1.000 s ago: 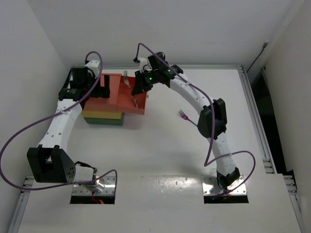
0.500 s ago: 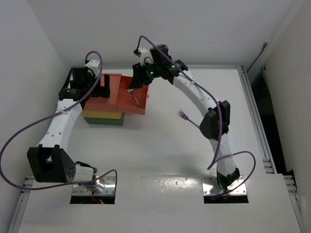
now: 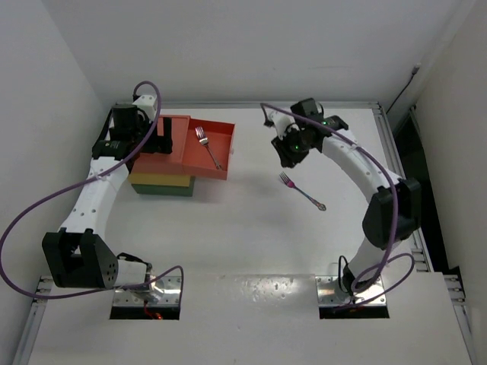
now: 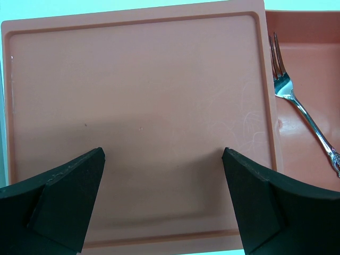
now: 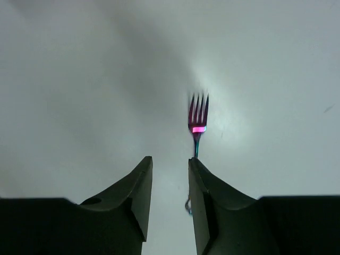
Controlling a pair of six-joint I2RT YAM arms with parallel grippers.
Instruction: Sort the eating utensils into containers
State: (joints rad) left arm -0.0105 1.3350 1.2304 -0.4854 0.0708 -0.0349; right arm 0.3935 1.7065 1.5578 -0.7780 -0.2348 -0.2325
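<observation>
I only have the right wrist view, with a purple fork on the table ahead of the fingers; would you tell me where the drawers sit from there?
Observer: The drawer block sits at the far left of the table, well to the left of the right gripper.
Operator: Thank you. Is any drawer open?
Observer: Yes, the red top drawer is pulled out toward the right.
Operator: Is there anything in it?
Observer: One silver fork lies inside it.
</observation>
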